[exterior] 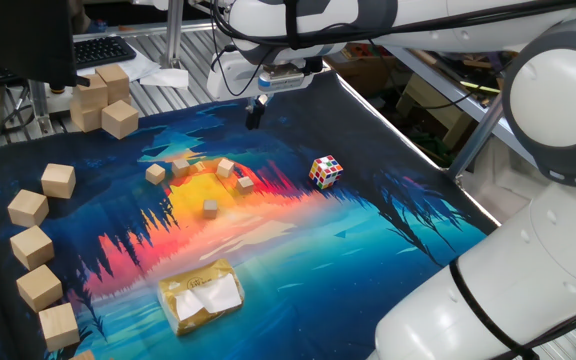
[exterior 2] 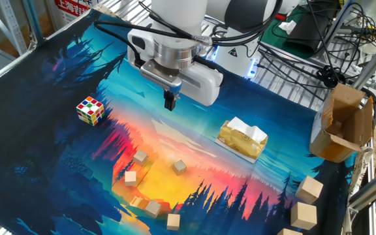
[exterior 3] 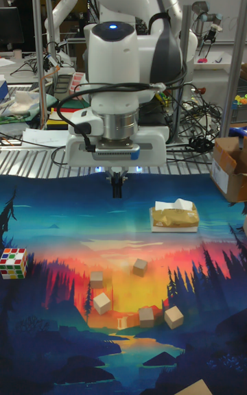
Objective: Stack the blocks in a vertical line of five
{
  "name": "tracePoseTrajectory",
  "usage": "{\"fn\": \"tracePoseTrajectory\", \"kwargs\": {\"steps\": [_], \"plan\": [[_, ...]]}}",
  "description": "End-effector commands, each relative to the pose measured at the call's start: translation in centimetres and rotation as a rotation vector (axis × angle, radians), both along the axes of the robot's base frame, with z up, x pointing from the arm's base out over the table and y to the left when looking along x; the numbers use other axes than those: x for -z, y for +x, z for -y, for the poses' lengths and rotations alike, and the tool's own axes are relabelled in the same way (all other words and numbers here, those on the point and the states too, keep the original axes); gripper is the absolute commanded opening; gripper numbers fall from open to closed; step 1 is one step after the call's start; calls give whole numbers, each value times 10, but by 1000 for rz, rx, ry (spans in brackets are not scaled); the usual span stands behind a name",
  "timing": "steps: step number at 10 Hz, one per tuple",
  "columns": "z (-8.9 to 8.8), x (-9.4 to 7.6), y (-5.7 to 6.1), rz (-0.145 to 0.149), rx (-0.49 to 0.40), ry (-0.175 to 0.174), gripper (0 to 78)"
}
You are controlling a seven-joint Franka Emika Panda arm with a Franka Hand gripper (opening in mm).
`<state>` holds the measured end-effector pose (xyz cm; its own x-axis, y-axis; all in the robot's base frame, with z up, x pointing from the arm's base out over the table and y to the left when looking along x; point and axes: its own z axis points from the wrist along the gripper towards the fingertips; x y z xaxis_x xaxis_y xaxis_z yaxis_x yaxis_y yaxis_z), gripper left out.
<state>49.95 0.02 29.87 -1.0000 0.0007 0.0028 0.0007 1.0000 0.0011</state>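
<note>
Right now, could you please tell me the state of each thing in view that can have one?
gripper: shut, empty, hanging above the mat.
small blocks: five, scattered singly on the mat, none stacked.
puzzle cube: scrambled, resting on the mat.
tissue pack: opened, a tissue sticking out.
cardboard box: flaps open.
large wooden cubes: loose along the mat edge.

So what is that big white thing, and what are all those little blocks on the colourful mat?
The white thing is a robot arm. Its gripper, a two-finger pincher, hangs above the mat, shut and holding nothing. Three cameras watch the same table: two from different sides and one tall picture from in front. On the mat's orange part lie five small wooden blocks, spread apart, none stacked yet. Nearby sit a multicoloured puzzle cube and a yellow packet with white tissue. The bigger wooden cubes sit along the mat's edge.
</note>
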Motion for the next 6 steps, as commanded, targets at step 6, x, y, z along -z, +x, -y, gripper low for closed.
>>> {"fn": "tracePoseTrajectory", "kwargs": {"steps": [6], "plan": [[0,0,0,35,41,100,0]]}}
